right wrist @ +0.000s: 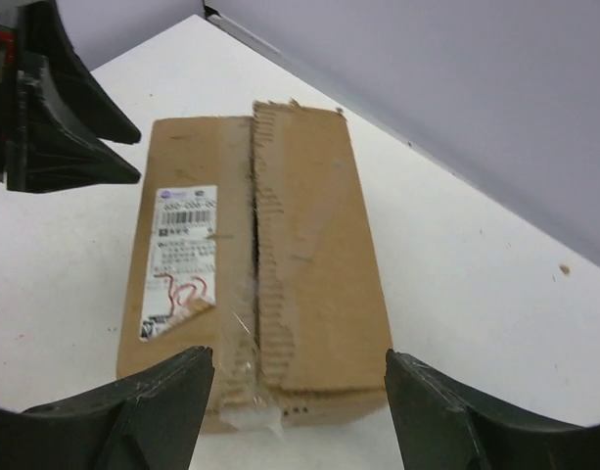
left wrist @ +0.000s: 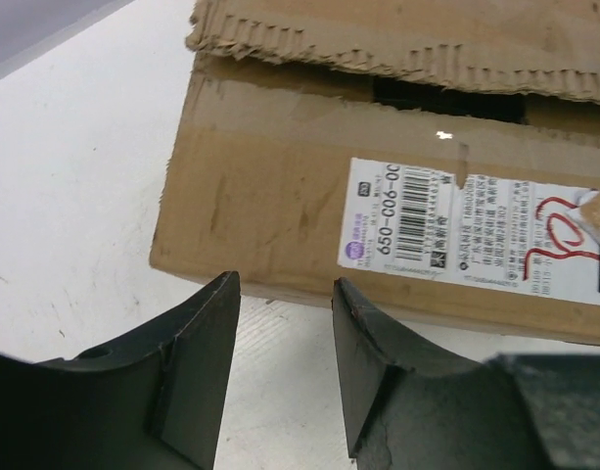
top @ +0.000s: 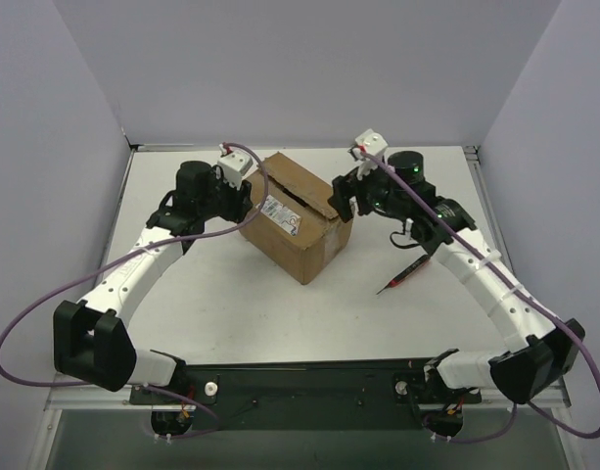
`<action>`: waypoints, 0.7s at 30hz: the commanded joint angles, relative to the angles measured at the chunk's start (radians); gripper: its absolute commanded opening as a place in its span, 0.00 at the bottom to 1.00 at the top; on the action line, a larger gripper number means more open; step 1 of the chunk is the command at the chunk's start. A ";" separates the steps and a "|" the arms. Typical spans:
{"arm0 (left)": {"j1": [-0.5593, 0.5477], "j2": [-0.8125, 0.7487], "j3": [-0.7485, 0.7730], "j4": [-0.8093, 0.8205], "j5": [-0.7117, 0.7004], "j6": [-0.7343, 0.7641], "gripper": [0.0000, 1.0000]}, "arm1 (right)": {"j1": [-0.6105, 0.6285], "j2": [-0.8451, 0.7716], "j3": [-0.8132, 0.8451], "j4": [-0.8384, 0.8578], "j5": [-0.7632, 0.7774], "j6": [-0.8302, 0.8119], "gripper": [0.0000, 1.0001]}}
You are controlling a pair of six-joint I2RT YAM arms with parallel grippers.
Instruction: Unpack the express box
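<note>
The express box [top: 295, 220] sits mid-table. The left gripper [left wrist: 285, 294] is spread beside its left face, and the right gripper [right wrist: 300, 367] is spread wide at its right end.

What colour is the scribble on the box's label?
Red scribble, clearest in the left wrist view.

The express box [top: 295, 217] is brown corrugated cardboard, matt and scuffed, with flap edges [left wrist: 407, 54] torn rough so the fluting shows. Its label [left wrist: 476, 230] is smooth white printed paper (one corner curling), and clear tape [right wrist: 243, 323] along the seam glints. The fingers [left wrist: 192, 382] of the left gripper [left wrist: 285, 294] look like matt black plastic; the table [top: 211, 294] is smooth matt white.
</note>
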 commanded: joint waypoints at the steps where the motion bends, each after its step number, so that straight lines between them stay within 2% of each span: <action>1: 0.034 0.009 -0.008 0.068 0.026 -0.088 0.52 | 0.114 0.125 0.044 0.163 0.111 -0.098 0.72; 6: 0.034 0.023 -0.029 0.079 0.081 -0.109 0.52 | 0.210 0.237 0.056 0.265 0.156 -0.174 0.72; 10: 0.031 0.019 -0.046 0.096 0.121 -0.117 0.51 | 0.250 0.285 0.056 0.326 0.283 -0.253 0.71; 13: 0.031 0.011 -0.039 0.120 0.174 -0.132 0.51 | 0.255 0.311 0.070 0.348 0.348 -0.296 0.70; 21: 0.031 0.080 -0.005 0.208 0.333 -0.223 0.51 | 0.234 0.340 0.055 0.368 0.370 -0.384 0.68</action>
